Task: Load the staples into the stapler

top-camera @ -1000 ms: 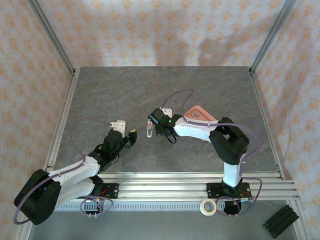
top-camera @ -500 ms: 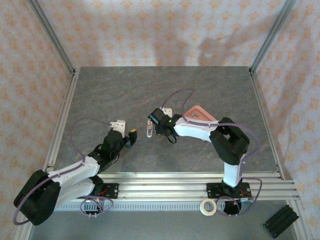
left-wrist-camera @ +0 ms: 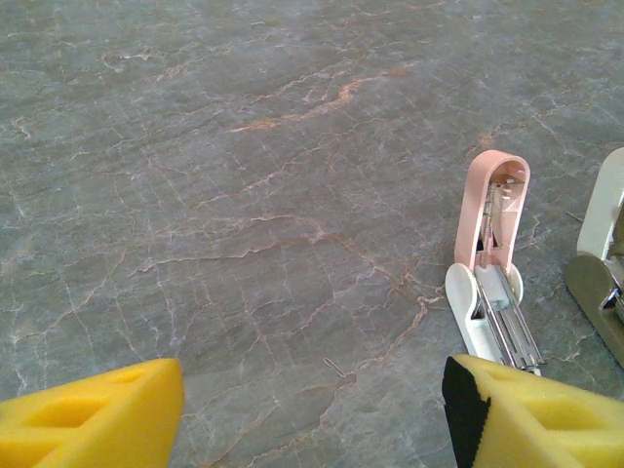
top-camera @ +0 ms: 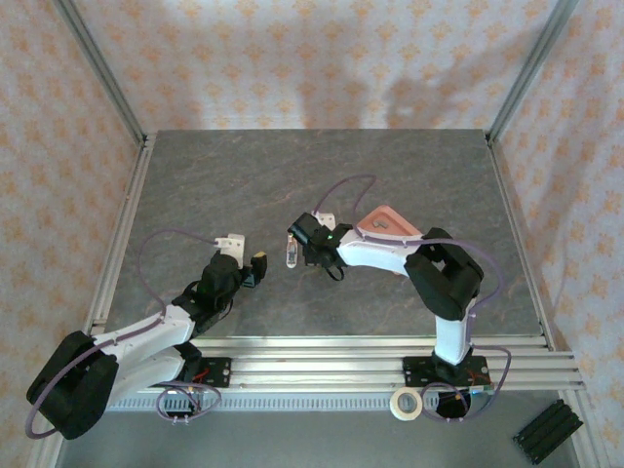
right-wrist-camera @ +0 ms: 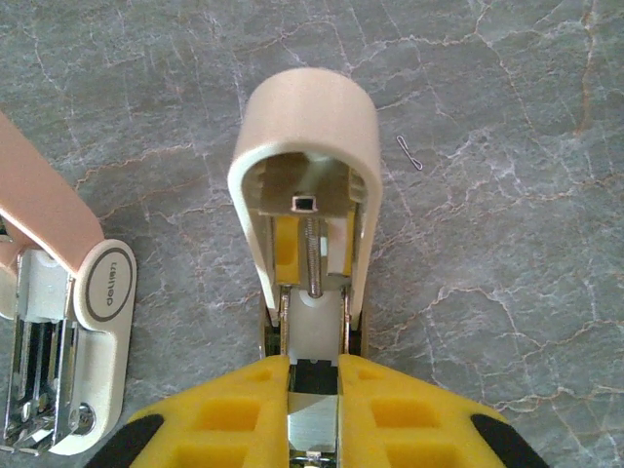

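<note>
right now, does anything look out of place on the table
Two tiny bent wires, probably stray staples, lie on the table, apart from the open pink stapler and the cream stapler in the right gripper.

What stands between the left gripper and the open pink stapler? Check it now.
Nothing visible does. The left gripper, open, has bare table up to the pink stapler, just beyond one finger. A tiny wire piece lies flat, off that line.

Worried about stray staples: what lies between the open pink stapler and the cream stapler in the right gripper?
Just bare grey marbled tabletop, as the right wrist view shows; the open pink plastic stapler and cream plastic stapler sit apart.
</note>
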Controlling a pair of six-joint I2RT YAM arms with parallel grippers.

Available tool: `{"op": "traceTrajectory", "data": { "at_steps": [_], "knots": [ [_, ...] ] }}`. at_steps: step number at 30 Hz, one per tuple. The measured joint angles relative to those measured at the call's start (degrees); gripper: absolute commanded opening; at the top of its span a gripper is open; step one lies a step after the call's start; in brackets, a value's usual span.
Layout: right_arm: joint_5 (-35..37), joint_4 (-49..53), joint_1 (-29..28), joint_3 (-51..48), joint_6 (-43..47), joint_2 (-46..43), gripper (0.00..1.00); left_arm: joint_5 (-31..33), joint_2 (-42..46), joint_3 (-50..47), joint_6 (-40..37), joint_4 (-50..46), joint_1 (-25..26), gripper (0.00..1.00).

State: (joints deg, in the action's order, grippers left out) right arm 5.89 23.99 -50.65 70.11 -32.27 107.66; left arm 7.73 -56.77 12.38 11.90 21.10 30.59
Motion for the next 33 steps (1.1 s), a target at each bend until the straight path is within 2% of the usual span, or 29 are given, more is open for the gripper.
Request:
{"op": "traceTrajectory", "data": {
  "at_steps": [12, 20, 24, 33],
  "knots": [
    [-0.5, 0.63, -0.44, -0.11, -0.22, -0.02, 0.18, -0.02, -1.14, 0.52, 0.0, 0.2, 0.0, 0.71],
    [-0.57, 1.86, -0.7, -0.15, -0.57, -0.13, 0.3, -0.35, -1.53, 0.7, 0.0, 0.39, 0.0, 0.71],
    [-0.52, 2.99, -0.7, -0.13, -0.44, -0.52, 0.31, -0.46, -1.49, 0.7, 0.0, 0.39, 0.0, 0.71],
    [-1.07, 5.57, 1.16, -0.07, 0.22, -8.15, 0.3, -0.46, -0.57, 0.7, 0.0, 0.31, 0.0, 0.71]
  ]
}}
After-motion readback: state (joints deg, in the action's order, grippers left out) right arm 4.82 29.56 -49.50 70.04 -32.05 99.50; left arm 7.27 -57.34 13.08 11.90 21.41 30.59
